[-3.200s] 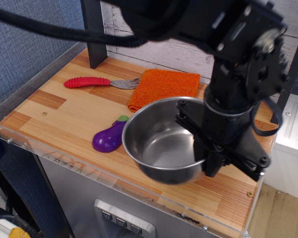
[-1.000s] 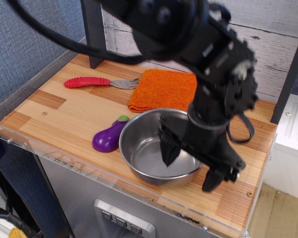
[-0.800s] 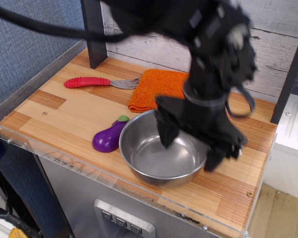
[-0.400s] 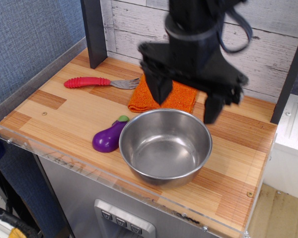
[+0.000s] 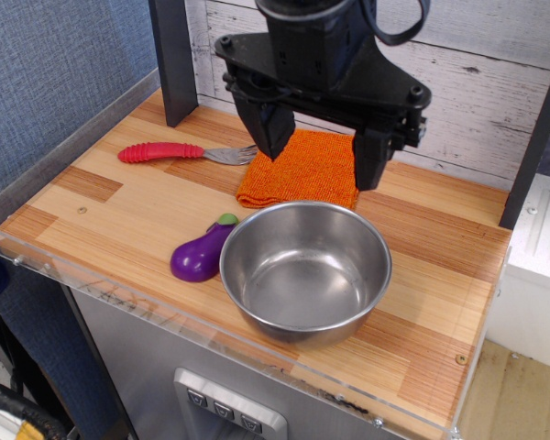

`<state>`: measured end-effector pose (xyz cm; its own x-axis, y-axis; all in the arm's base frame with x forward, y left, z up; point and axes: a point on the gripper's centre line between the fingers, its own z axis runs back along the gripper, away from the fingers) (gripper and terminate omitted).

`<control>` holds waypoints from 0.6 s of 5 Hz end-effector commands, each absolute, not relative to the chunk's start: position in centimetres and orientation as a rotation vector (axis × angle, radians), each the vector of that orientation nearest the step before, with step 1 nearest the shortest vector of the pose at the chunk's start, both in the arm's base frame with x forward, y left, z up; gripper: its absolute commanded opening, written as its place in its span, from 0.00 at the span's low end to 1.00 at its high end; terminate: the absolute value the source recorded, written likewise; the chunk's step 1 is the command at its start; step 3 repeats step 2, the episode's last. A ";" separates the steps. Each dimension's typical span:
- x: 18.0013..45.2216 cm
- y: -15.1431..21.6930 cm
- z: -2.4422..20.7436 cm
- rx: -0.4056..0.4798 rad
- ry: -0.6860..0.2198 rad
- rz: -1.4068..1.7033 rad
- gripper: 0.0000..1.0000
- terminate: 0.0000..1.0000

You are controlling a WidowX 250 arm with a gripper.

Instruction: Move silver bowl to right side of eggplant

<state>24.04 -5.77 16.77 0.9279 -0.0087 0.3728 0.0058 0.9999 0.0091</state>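
The silver bowl (image 5: 305, 271) stands upright on the wooden table near the front edge. The purple eggplant (image 5: 202, 252) with its green cap lies just left of the bowl, touching or nearly touching its rim. My gripper (image 5: 319, 148) hangs above the table behind the bowl, over the orange cloth. It is open and empty, with the two black fingers (image 5: 271, 128) spread wide apart, clear of the bowl.
An orange cloth (image 5: 302, 170) lies behind the bowl. A fork with a red handle (image 5: 160, 152) lies at the back left. A dark post (image 5: 174, 60) stands at the back left. The table's clear front edge (image 5: 211, 337) runs close below the bowl.
The gripper let go of the bowl, which now rests on the table right of the eggplant. The gripper then rose and drew back over the orange cloth.
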 end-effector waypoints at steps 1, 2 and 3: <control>22.4 -5.5 17.3 0.003 -0.402 -0.006 1.00 0.00; 22.4 -5.5 17.3 0.003 -0.402 -0.006 1.00 1.00; 22.4 -5.5 17.3 0.003 -0.402 -0.006 1.00 1.00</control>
